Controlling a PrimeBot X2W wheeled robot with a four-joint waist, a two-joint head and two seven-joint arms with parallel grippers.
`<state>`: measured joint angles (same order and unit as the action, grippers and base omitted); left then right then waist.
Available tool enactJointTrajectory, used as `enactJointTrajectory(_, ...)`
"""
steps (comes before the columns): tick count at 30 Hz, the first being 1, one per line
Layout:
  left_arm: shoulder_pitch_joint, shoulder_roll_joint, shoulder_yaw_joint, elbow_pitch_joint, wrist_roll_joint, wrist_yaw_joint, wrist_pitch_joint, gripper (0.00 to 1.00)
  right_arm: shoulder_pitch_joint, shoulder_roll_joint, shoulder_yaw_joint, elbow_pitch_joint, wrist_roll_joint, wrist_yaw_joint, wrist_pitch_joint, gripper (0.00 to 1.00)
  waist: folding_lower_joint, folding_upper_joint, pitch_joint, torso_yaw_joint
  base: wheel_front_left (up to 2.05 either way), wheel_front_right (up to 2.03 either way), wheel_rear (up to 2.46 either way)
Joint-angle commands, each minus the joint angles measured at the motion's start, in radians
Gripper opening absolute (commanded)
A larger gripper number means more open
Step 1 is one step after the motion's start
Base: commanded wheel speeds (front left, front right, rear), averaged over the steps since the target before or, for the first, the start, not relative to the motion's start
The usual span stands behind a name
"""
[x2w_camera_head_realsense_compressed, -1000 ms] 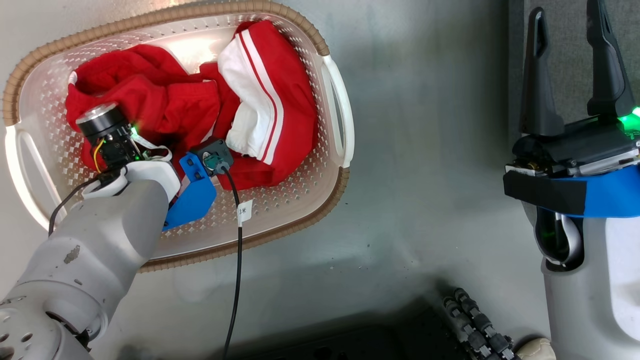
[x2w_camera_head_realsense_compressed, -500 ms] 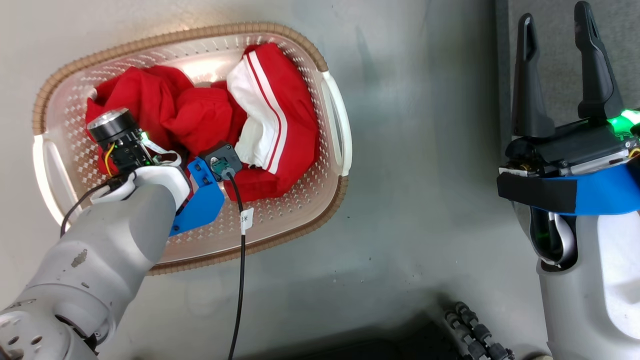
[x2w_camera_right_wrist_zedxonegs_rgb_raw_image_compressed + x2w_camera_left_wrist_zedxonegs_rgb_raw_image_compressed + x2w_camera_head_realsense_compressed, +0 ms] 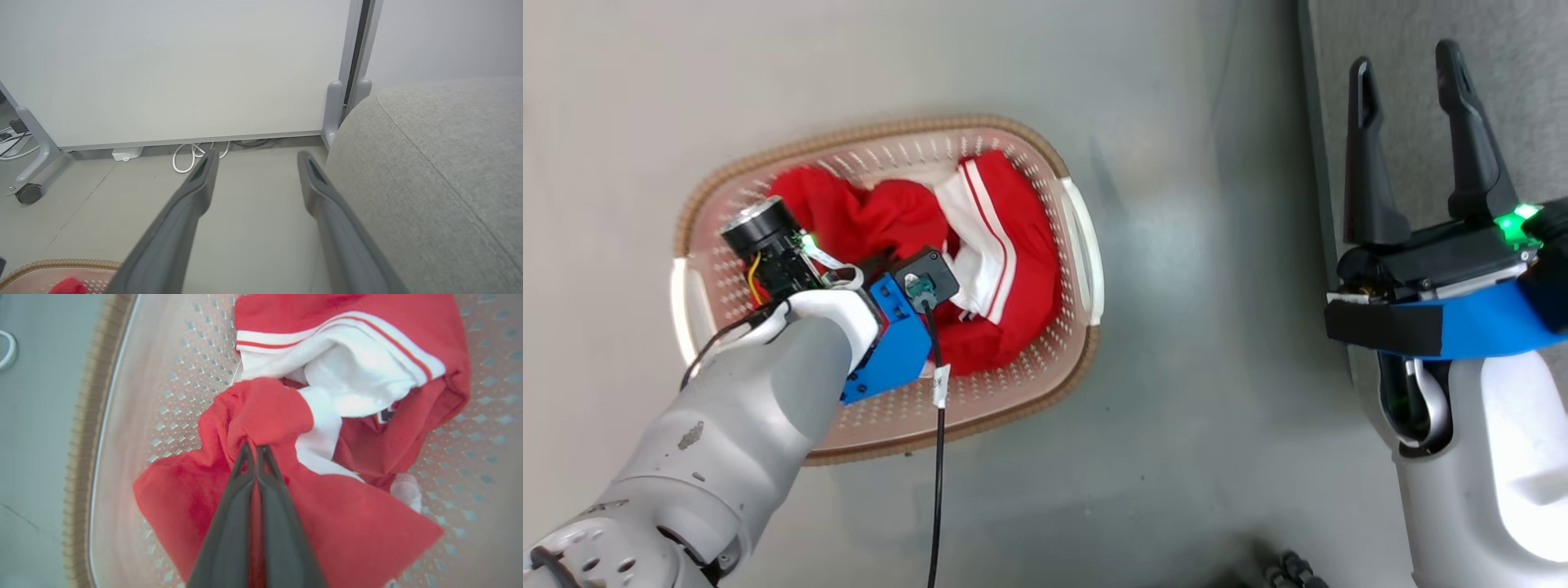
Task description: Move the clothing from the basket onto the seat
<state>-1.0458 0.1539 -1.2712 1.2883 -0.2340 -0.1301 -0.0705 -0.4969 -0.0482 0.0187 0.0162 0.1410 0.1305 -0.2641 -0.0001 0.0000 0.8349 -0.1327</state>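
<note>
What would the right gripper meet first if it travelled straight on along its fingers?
Probably the white wall panel; the right gripper, open, points over the floor toward it, with the seat just to its right. Depth is unclear.

Head view is bright with even overhead light. The floor [image 3: 1201, 343] has a dull sheen, with a soft shadow to the upper right of the basket [image 3: 1092, 269]. A green LED [image 3: 1511, 220] glows on the right end effector [image 3: 1405, 61]. Left wrist view is soft and blurred. The clothing [image 3: 351, 371] has its white trim blown out, and the basket rim bows at the left edge. Right wrist view has diffuse light. Its fingers [image 3: 171, 237] are out of focus at the bottom of the frame.
</note>
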Motion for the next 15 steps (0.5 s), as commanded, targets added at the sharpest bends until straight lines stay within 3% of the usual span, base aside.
enactJointTrajectory(1,0.009,-0.004,0.010,-0.002,-0.015,-0.001,-0.022,0.00,0.017,-0.004,-0.004,0.007,-0.009,0.000,-0.001,1.00,0.0001,0.0000,-0.050,0.021,0.00,0.00,0.00)
enactJointTrajectory(15,0.075,-0.029,0.072,-0.005,-0.107,0.023,-0.168,0.00,0.083,-0.004,-0.014,0.044,-0.024,0.000,-0.001,1.00,0.0001,0.0000,-0.261,0.073,0.00,0.00,0.00)
